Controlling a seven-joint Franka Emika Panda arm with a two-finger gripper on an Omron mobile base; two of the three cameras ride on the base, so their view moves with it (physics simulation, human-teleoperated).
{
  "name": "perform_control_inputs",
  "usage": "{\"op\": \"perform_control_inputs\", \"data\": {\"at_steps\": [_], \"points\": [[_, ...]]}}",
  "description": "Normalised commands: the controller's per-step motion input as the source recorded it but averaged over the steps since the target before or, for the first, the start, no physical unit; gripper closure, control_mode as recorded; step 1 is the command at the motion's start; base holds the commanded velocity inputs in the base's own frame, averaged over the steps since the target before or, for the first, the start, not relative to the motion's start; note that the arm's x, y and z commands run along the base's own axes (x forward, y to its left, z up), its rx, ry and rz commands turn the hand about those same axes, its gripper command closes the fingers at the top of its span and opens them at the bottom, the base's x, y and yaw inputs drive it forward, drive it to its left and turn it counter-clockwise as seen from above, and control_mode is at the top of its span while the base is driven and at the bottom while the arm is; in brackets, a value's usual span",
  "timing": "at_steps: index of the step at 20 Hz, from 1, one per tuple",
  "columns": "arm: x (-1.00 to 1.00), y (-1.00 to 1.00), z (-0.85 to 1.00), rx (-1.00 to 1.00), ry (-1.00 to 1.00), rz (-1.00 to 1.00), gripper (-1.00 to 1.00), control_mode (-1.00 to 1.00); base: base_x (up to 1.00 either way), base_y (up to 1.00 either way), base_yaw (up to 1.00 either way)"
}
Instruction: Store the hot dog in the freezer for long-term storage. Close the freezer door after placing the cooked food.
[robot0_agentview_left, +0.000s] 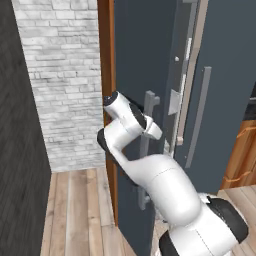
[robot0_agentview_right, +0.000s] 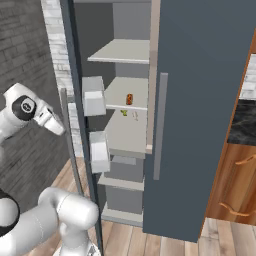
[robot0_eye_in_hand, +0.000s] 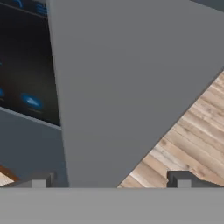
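Inside, the hot dog (robot0_agentview_right: 129, 99) lies flat on the freezer (robot0_agentview_right: 131, 107) shelf.

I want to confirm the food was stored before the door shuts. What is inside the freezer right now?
The freezer stands open. The hot dog lies on a middle light grey shelf. A small yellowish item lies on the shelf below. The shelves' right part is hidden behind the other door.

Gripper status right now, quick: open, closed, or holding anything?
Gripper: open and holding nothing; its fingertips stand either side of the freezer door handle, not yet closed on it.
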Motion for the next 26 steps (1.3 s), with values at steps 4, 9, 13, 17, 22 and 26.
{"op": "perform_control_inputs", "data": {"at_steps": [4, 9, 13, 17, 22, 26], "points": [[0.18, -0.86, 0.05, 0.23, 0.01, 0.26, -1.0, -1.0, 0.0, 0.0, 0.0], [0.4, -0.64, 0.05, 0.22, 0.02, 0.3, -1.0, -1.0, 0.0, 0.0, 0.0], [0.39, -0.56, 0.12, 0.18, 0.02, 0.28, -1.0, -1.0, 0.0, 0.0, 0.0], [0.38, -0.6, 0.04, 0.15, 0.0, 0.25, -1.0, -1.0, 0.0, 0.0, 0.0], [0.48, -0.64, 0.0, 0.05, 0.0, 0.23, -1.0, -1.0, 0.0, 0.0, 0.0], [0.43, -0.27, 0.0, 0.0, 0.0, 0.07, -1.0, -1.0, 0.0, 0.0, 0.0]]}}
